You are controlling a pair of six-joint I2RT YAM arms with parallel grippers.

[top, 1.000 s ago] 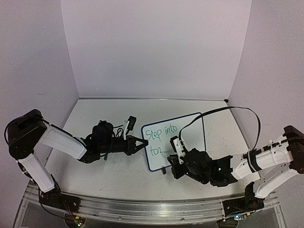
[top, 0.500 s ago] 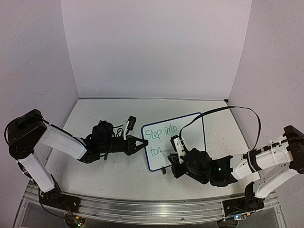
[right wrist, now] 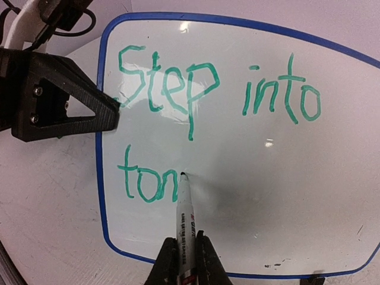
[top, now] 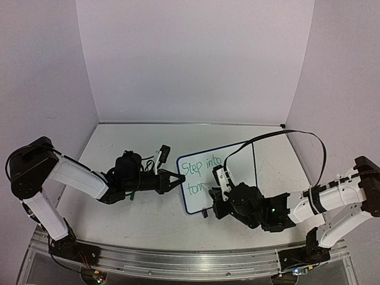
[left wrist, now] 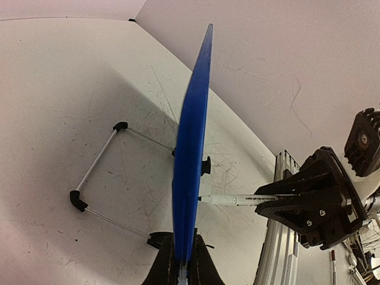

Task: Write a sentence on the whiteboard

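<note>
1. Right gripper (right wrist: 184, 252) has edged slightly leftward across the whiteboard (right wrist: 297, 196) over the last second; the left arm has not shifted.
2. Its jaws are pressed onto a marker (right wrist: 184, 225), whose tip touches the board just right of "ton".
3. Left gripper (left wrist: 183, 261) pinches the board's left rim, with the board standing on edge on the table (top: 119, 154).
4. The sentence (right wrist: 202, 89), in green, reads "Step into" above "ton" and lies just ahead of the right jaws.

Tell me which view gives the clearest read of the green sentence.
The right wrist view: the sentence faces it, close, with "Step into" and "ton" legible. The top external view shows it small and slanted. The left wrist view sees the whiteboard edge-on, so no writing shows.
</note>
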